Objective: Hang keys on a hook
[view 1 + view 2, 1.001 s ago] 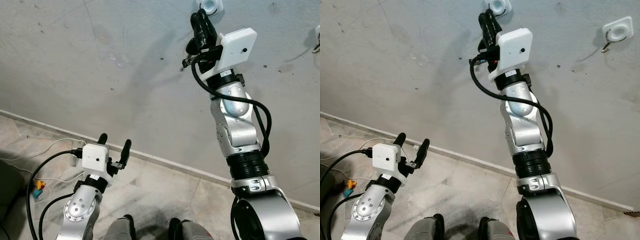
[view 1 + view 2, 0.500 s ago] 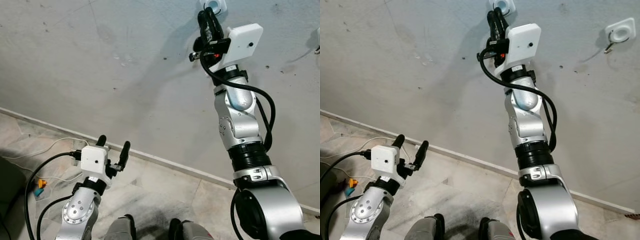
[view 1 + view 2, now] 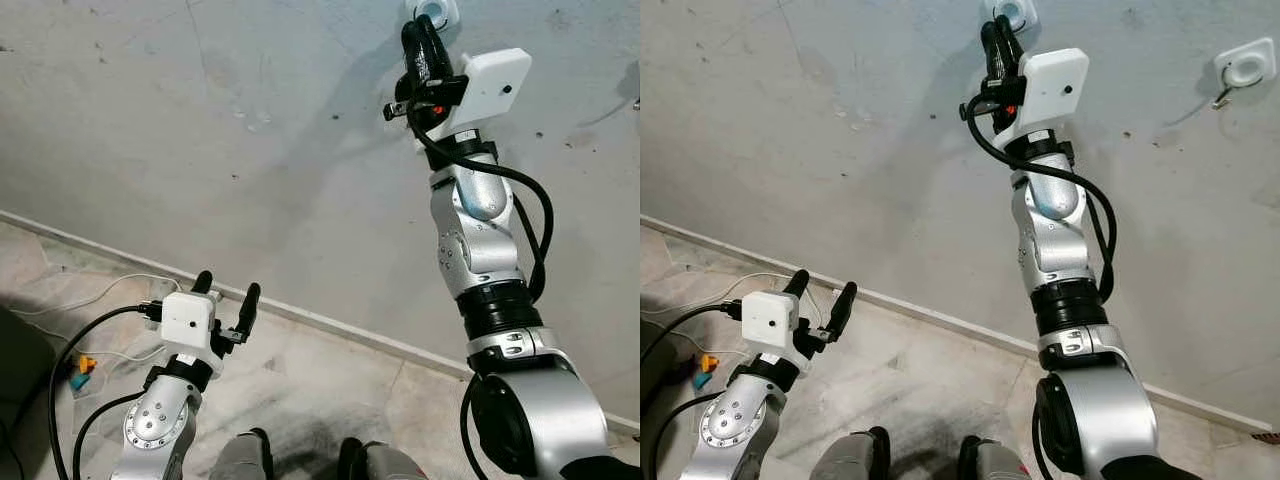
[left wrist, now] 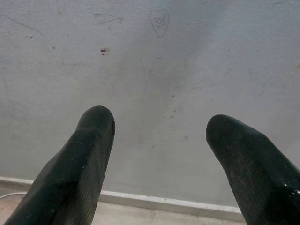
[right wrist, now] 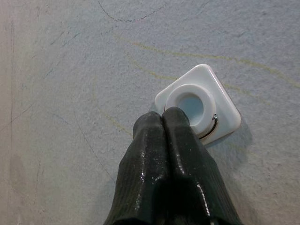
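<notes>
The right end effector (image 5: 163,123) is raised high against the wall, its two black fingers pressed together with no gap, their tips touching the lower rim of a white wall hook (image 5: 199,104), a square plate with a round raised centre. A thin wire ring (image 5: 212,128) curves round the edge of that centre just beside the fingertips; whether it is the key ring or the hook's own metal loop cannot be told, and no keys can be made out between the fingers. Judging by this, the hanging step is either in hand or only just finished, and what is left is to make sure the ring sits on the hook and to draw the arm away. A second white hook (image 3: 1245,68) sits on the wall well apart, to the robot's right, with a small metal loop beneath it. The left end effector (image 3: 227,297) is held low near the skirting, its fingers spread wide and empty, pointing at the bare grey wall (image 3: 200,130); a white cable (image 3: 90,295) lies on the tiled floor (image 3: 330,390) below. Compared with a second ago, the right arm has shifted only slightly sideways, and its fingertips have stayed at the hook, while the left arm has kept its pose.
</notes>
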### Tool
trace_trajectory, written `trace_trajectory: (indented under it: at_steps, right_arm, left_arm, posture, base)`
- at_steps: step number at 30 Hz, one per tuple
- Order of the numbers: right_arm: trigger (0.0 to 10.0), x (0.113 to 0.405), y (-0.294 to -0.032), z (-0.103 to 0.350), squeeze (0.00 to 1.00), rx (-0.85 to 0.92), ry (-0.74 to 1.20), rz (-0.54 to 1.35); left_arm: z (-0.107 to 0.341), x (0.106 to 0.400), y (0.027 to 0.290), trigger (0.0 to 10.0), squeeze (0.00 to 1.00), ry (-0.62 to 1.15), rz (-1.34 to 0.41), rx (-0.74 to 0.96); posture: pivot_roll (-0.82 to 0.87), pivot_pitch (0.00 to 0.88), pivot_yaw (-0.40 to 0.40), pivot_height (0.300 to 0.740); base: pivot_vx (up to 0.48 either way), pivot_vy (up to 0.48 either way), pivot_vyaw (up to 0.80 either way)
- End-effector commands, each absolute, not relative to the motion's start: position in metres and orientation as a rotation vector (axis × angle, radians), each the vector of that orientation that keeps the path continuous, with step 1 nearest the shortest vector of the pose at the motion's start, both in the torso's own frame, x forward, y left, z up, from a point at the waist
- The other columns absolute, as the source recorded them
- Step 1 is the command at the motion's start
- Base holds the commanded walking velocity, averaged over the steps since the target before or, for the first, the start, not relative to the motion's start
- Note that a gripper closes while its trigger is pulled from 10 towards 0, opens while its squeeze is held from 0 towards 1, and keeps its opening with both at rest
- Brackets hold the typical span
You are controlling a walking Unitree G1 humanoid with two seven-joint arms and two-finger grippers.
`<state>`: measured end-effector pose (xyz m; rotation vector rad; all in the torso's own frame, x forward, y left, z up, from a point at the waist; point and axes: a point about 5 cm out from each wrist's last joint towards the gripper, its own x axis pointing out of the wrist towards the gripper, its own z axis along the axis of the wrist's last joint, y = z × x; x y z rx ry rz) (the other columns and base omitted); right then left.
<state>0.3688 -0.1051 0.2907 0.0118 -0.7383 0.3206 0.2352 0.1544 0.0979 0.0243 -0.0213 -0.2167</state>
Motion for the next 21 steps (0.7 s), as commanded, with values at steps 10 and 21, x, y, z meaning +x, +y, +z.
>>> trace_trajectory:
  at_steps: [10,21]
  right_arm:
    - [10.0,0.371,-0.127,0.290,0.00,0.010,-0.732,0.237]
    - [10.0,0.360,-0.115,0.316,0.00,-0.002,-0.843,0.315]
  left_arm:
    - [0.098,0.233,0.155,10.0,0.00,-0.016,-0.225,0.037]
    - [0.099,0.235,0.154,10.0,0.00,-0.018,-0.229,0.038]
  posture:
    - [0.15,0.177,0.001,0.740]
    - [0.15,0.172,0.003,0.740]
  base:
    - [0.000,0.000,0.00]
    - [0.000,0.000,0.00]
